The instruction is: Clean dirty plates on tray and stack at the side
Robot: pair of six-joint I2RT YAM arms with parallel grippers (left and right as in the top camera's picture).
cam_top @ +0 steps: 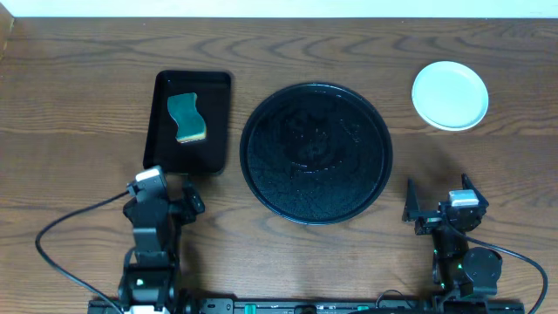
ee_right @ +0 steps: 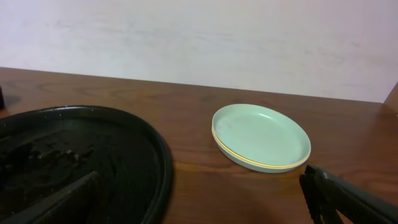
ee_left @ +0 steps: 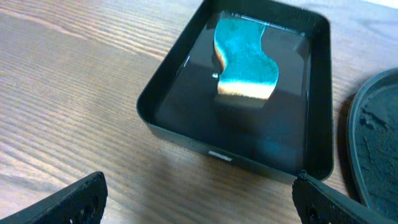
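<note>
The plates (cam_top: 450, 95) sit stacked on the table at the back right, a mint-white one on top; the right wrist view shows a yellow rim between mint ones in the stack (ee_right: 261, 137). The large round black tray (cam_top: 316, 153) lies mid-table with no plates on it; it also shows in the right wrist view (ee_right: 81, 162) and at the edge of the left wrist view (ee_left: 373, 149). My left gripper (cam_top: 166, 194) is open and empty near the table's front, below the small tray. My right gripper (cam_top: 440, 208) is open and empty at the front right, apart from the stack.
A small rectangular black tray (cam_top: 160, 131) left of the round tray holds a teal and yellow sponge (cam_top: 187, 117); both show in the left wrist view, tray (ee_left: 168, 118) and sponge (ee_left: 245, 59). Cables trail from both arm bases at the front edge.
</note>
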